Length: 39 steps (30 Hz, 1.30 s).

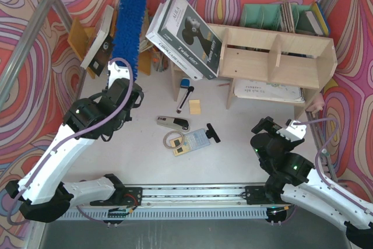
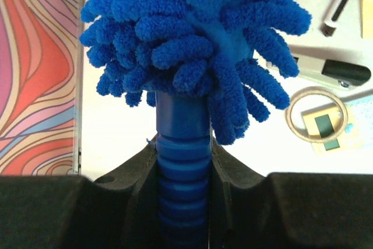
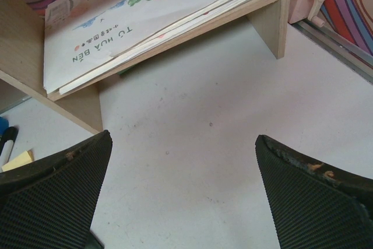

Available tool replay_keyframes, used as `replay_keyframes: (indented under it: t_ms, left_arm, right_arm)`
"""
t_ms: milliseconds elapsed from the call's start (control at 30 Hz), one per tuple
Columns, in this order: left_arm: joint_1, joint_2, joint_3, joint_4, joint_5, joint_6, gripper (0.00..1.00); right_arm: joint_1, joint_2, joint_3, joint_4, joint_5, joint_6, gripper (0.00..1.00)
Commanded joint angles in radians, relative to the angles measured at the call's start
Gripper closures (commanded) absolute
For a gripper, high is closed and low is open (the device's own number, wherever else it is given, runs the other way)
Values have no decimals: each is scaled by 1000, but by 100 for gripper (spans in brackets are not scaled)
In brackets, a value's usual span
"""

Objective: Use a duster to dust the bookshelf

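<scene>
Your counter point(image 1: 233, 167): shelf at the back right, duster at the back left.
The bookshelf point(image 1: 274, 56) stands at the back right, with a file organizer point(image 1: 274, 14) behind it and a notebook point(image 1: 269, 90) lying in its lower tier. A large book point(image 1: 186, 30) leans at its left end. Left of that, the duster point(image 1: 129, 24) reaches toward the back from your left end effector point(image 1: 128, 84). A stapler point(image 1: 173, 122) lies mid-counter, and your right end effector point(image 1: 274, 127) sits before the shelf, apart from it.
</scene>
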Motion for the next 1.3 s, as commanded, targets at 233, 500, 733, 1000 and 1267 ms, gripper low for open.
replay_keyframes:
  t_ms: [233, 500, 733, 1000, 1267]
  left_arm:
    - [5, -12, -32, 30, 151, 58, 100]
    - [5, -51, -53, 70, 236, 93, 100]
    - [5, -81, -38, 83, 263, 107, 100]
    - [5, -70, -17, 94, 340, 96, 100]
    - [5, -62, -72, 142, 411, 78, 100]
  right_arm:
    - [-1, 1, 8, 11, 28, 0, 1]
    - [-1, 4, 8, 12, 28, 0, 1]
    - [0, 11, 10, 8, 28, 3, 1]
    - [0, 3, 9, 3, 29, 5, 1]
    - [0, 4, 8, 5, 29, 5, 1]
